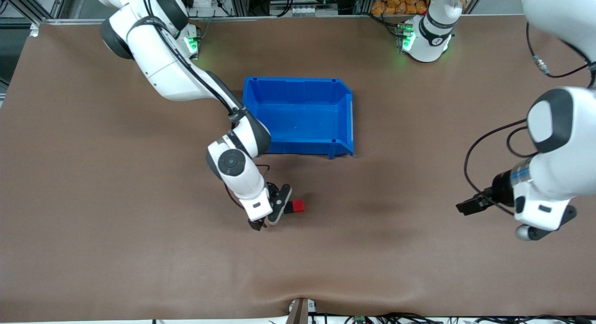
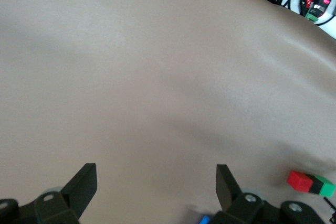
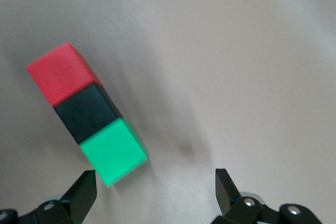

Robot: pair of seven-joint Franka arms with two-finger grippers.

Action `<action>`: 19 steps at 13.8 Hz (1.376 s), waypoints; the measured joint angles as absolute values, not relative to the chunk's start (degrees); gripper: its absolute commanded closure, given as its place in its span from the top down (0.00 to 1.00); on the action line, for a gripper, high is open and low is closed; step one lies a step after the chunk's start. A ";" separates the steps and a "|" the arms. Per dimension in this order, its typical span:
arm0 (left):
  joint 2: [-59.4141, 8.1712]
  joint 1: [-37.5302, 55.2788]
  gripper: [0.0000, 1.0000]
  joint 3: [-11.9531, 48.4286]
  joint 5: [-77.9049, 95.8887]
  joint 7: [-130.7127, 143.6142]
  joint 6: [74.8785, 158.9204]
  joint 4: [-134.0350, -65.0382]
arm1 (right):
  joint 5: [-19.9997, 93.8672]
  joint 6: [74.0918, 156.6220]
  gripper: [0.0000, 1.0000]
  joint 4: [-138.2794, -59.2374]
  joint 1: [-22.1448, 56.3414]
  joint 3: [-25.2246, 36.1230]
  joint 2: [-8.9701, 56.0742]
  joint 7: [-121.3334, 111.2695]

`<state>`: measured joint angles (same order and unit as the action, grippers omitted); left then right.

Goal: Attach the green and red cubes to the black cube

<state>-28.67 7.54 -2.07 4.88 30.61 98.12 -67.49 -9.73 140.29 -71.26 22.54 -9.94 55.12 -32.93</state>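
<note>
Red cube (image 3: 62, 72), black cube (image 3: 86, 113) and green cube (image 3: 114, 150) lie in one row on the brown table (image 1: 139, 249), black in the middle, faces touching, so both joins look made. The row lies nearer the front camera than the blue bin (image 1: 347, 128); from that camera mostly the red end shows. Right gripper (image 1: 272, 212) is just beside the green end of the row, fingers spread, pinching nothing, with the green cube next to one fingertip. Left gripper (image 1: 468, 206), on the move, is high over bare table toward the left arm's end, well apart, fingers likewise spread and empty. By my reading the attaching step is finished or nearly so; what remains is backing the right gripper off without nudging the row.
</note>
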 measured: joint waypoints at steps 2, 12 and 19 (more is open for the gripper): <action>-24.78 7.58 1.00 -2.07 2.06 28.29 95.27 -67.41 | -9.73 136.28 1.00 -72.07 21.07 -10.01 52.72 -32.89; -10.07 3.69 1.00 -2.45 0.99 12.65 84.10 -68.30 | -6.31 114.53 1.00 -73.11 13.50 -10.16 38.73 -24.29; -9.85 2.08 1.00 -2.20 0.69 0.95 81.34 -71.52 | -4.72 108.20 1.00 -84.49 5.92 -10.15 19.11 -18.19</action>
<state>-9.85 2.08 -2.20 0.69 0.95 81.34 -71.52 -4.72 108.20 -84.49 5.92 -10.15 19.11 -18.19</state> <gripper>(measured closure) 0.000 0.000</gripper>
